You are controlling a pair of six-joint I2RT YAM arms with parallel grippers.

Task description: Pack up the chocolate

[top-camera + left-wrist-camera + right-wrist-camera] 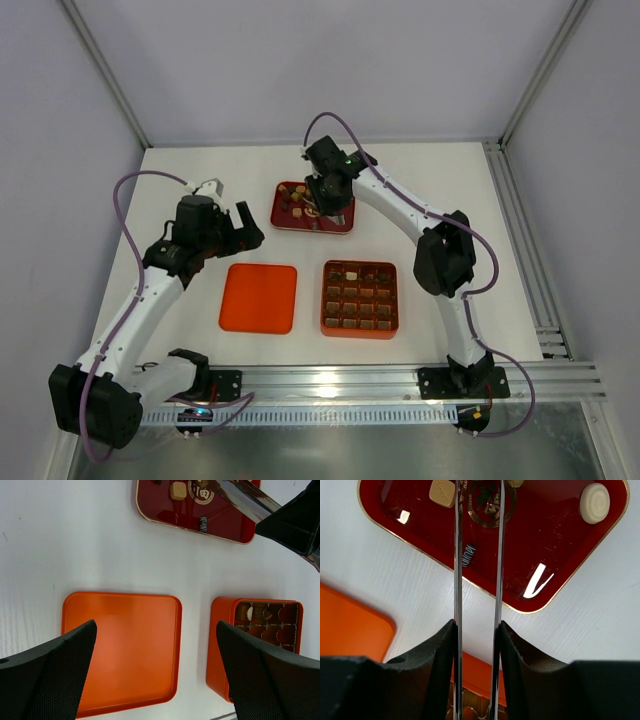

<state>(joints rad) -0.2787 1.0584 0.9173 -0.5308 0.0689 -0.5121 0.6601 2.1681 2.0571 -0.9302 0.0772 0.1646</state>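
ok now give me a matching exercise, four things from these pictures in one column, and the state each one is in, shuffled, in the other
Column one
1. orange lid
2. gridded box
3. red tray
4. tweezers

Column two
a. clamped in the right claw
b. glossy, with loose chocolate lying on it
c. lying flat with nothing on it
d. chocolate in some of its cells

Pairs: 1-c, 2-d, 3-b, 4-a
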